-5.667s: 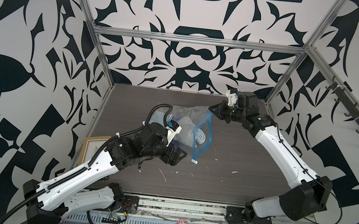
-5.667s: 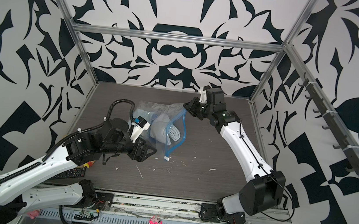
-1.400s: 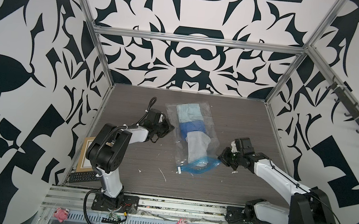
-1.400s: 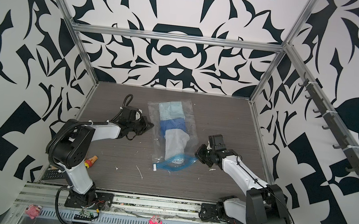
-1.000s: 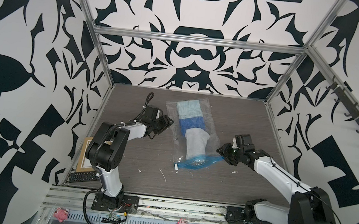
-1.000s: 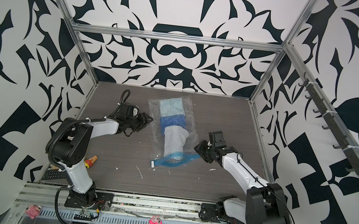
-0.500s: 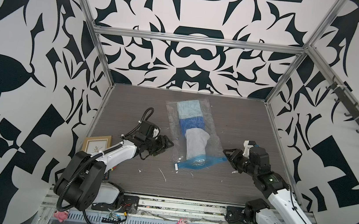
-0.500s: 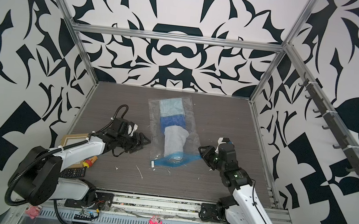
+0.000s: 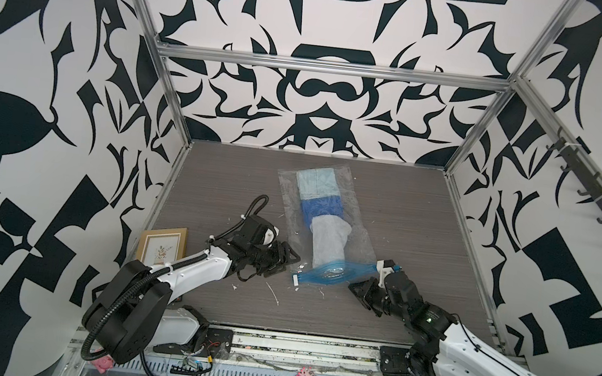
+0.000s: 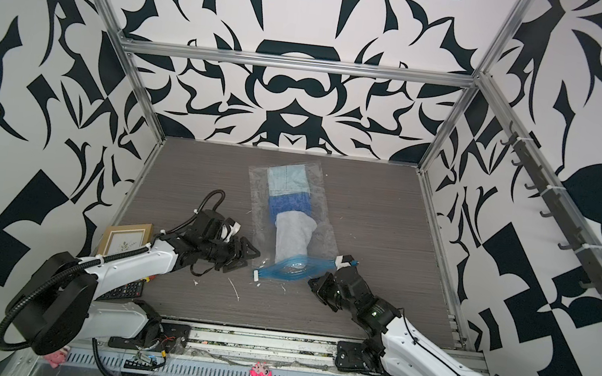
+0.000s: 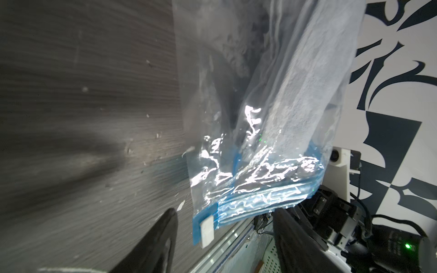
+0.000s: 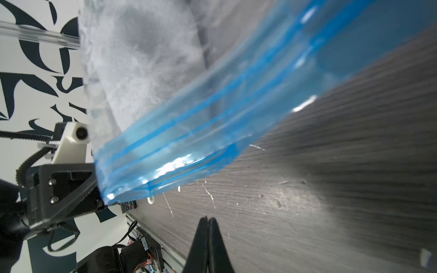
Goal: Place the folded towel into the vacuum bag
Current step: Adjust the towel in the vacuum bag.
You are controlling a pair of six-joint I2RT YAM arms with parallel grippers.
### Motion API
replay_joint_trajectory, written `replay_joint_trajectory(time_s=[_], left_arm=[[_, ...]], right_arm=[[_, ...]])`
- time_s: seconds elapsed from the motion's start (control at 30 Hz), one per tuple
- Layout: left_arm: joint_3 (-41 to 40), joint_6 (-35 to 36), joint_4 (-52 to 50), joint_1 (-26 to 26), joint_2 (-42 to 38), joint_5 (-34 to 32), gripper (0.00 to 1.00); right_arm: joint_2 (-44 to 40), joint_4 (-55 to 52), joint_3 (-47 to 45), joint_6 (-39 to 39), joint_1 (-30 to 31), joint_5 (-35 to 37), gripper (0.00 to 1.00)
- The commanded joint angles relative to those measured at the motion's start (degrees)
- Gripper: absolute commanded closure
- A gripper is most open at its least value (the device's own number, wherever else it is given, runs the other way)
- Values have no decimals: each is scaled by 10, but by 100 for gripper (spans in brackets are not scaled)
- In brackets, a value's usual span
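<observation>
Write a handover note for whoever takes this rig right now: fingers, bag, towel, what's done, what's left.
Left gripper: fingers open, holding nothing, close by one corner of the vacuum bag at its zip end.
Right gripper: fingers shut on nothing, just off the other corner of the blue zip strip.
The bag lies flat mid-table, zip end toward the robot. The white towel is inside, its near end close to the strip. A dark blue towel and a light blue towel lie deeper in.
Done: towel in the bag.
Left: the mouth looks unsealed; close it only if required.
</observation>
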Motion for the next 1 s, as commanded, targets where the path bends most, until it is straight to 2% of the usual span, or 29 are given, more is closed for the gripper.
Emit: replay_joint_trajectory(time_s=[0.0,0.07,0.23,0.4,0.53,0.73,0.97], left_arm=[[-15,-25,23,-18,-8,-25,29],[-22,-30,27,-22,-24,-32,21],[-33,-38,53,-23,-27,-48,21],[-34,-51,98,-26,-10,-56,31],[-23,-57,126,-32,25,-58,41],[-10,-62,135,-51,39,-73,60],[-13,-74,136,-71,26,-97,78]], right_arm=[[32,141,2,43,5,54,92],[69,177,5,46,6,51,85],[158,259,23,56,12,26,62],[177,271,33,58,22,38,61],[165,269,29,58,25,48,66],[147,292,8,63,30,84,87],[140,322,-3,59,29,124,93]])
